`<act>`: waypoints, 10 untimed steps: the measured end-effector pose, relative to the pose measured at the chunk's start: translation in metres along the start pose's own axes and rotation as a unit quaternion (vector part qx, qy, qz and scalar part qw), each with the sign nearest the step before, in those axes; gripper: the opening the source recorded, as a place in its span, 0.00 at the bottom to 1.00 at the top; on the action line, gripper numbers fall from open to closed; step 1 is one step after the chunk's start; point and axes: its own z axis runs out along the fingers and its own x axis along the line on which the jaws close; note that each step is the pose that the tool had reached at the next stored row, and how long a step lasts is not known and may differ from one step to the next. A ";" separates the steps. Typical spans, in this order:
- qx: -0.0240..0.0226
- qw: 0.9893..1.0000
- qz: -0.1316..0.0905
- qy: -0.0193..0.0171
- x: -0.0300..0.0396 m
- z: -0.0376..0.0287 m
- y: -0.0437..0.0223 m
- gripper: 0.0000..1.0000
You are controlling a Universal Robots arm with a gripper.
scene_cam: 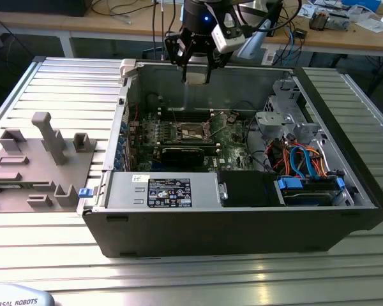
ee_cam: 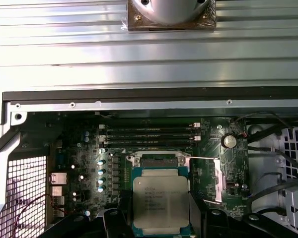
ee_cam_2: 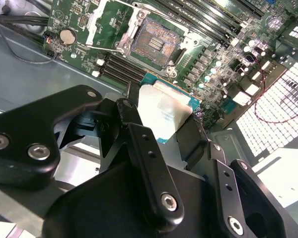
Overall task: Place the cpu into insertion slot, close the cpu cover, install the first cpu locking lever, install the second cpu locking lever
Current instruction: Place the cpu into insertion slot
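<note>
The cpu point(ee_cam: 161, 198), a flat square chip with a dull silver top, hangs clamped between the black fingers point(ee_cam_2: 139, 144) of my gripper point(ee_cam: 161, 214). In the exterior view my gripper point(scene_cam: 196, 71) hovers above the open computer case, over its rear wall, well above the motherboard. In the second wrist view the cpu point(ee_cam_2: 164, 111) is just short of the insertion slot point(ee_cam_2: 156, 44), which lies bare with its contact field exposed. The cpu cover point(ee_cam_2: 129, 29) is swung open beside the slot. A thin locking lever point(ee_cam: 201, 158) sticks out near the socket.
The case point(scene_cam: 242, 229) lies on its side on a ribbed metal table. Its walls ring the motherboard point(scene_cam: 198, 137). A drive cage with coloured cables point(scene_cam: 297, 162) fills the exterior view's right, and a power supply point(scene_cam: 166, 191) lies in front. A grey fixture tray point(scene_cam: 38, 166) sits outside on the exterior view's left.
</note>
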 end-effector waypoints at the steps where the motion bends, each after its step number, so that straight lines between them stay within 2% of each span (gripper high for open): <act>1: 0.000 1.000 0.000 0.000 0.0002 0.0004 0.0000 0.54; 10: 0.000 1.000 0.000 0.000 0.0012 0.0020 -0.0002 0.54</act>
